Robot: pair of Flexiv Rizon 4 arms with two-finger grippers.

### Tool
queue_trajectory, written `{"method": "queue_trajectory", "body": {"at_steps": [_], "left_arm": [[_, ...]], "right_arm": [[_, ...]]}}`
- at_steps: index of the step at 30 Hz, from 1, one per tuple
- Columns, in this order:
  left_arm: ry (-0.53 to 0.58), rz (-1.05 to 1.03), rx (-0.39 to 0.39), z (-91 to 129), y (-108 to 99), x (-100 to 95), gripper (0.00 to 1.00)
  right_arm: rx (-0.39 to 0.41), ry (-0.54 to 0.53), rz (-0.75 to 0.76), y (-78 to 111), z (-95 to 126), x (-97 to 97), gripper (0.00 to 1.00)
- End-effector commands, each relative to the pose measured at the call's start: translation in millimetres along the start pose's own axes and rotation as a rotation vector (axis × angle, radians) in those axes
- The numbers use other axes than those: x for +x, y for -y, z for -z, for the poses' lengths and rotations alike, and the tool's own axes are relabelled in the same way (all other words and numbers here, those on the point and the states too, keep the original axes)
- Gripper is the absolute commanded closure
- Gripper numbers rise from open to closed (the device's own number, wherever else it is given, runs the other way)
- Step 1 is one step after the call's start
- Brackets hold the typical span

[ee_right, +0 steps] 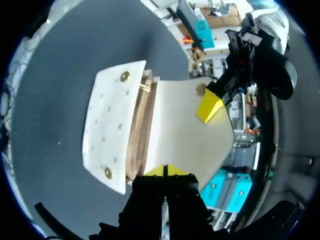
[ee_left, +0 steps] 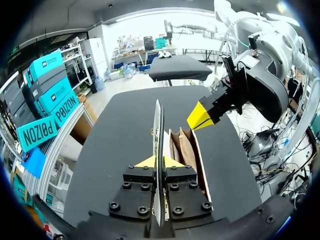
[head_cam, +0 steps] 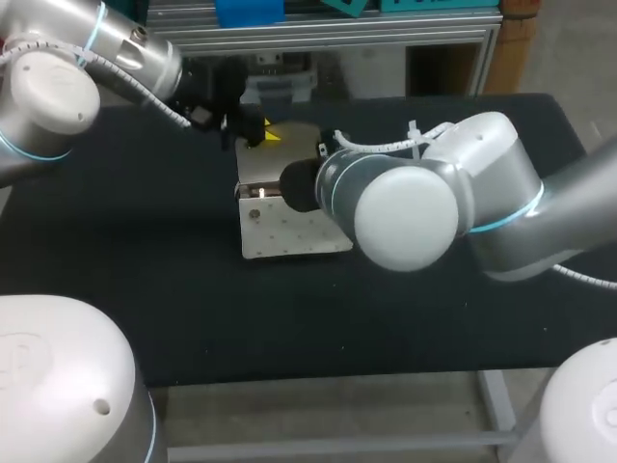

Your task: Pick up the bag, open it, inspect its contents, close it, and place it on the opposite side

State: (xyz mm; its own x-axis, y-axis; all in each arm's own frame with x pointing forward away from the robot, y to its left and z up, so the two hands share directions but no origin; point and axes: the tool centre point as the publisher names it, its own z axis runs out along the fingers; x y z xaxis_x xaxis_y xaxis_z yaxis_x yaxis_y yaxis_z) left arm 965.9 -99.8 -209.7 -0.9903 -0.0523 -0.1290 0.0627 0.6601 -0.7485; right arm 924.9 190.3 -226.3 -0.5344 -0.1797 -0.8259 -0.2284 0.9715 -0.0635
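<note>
On the black table (head_cam: 145,241), middle | white bag (head_cam: 289,227) open, tan compartments (ee_right: 137,125) exposed | left gripper (ee_left: 158,162) and right gripper (ee_right: 165,170) each pinched tight on its raised flap (ee_left: 158,130) | step: likely inspecting | next: lower flap together, evenly.

From my right wrist I look down on a flat white bag (ee_right: 107,135), leather-like and dotted with small studs, lying on the black table top (ee_right: 50,90). Its broad cream flap (ee_right: 185,130) is folded back, and the tan lining (ee_right: 137,125) shows in the gap. My right gripper (ee_right: 165,171) has its yellow tips closed together on the flap's near edge. My left gripper (ee_right: 210,106) pinches the far edge, just beside a round brass snap (ee_right: 200,89).
</note>
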Motion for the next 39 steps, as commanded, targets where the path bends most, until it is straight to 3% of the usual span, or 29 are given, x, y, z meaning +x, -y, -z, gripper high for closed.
{"method": "queue_trajectory", "body": {"at_steps": [1,10,24,26,30,39], "left_arm": [[-0.054,0.020,0.022,-24.1,-18.0,-26.9,1.00],[-0.074,0.020,0.017,-50.8,-50.2,-55.6,1.00],[-0.103,-0.001,0.000,-72.6,-74.5,-37.8,1.00],[-0.101,0.020,-0.014,-75.3,-76.9,-36.7,1.00],[-0.109,0.068,-0.009,-80.4,-83.5,-37.9,1.00],[-0.123,0.130,0.001,-87.1,-95.7,-43.1,1.00]], "right_arm": [[0.000,0.005,-0.002,0.1,-1.8,13.3,1.00],[-0.011,-0.032,-0.016,1.6,-17.7,37.9,1.00],[-0.004,-0.038,0.010,1.8,-42.2,77.5,1.00],[-0.004,-0.038,0.005,2.1,-44.0,83.1,0.84],[-0.001,0.004,-0.012,0.9,-38.7,90.9,0.62],[0.026,0.053,-0.042,-4.7,-29.6,106.5,0.63]]}}
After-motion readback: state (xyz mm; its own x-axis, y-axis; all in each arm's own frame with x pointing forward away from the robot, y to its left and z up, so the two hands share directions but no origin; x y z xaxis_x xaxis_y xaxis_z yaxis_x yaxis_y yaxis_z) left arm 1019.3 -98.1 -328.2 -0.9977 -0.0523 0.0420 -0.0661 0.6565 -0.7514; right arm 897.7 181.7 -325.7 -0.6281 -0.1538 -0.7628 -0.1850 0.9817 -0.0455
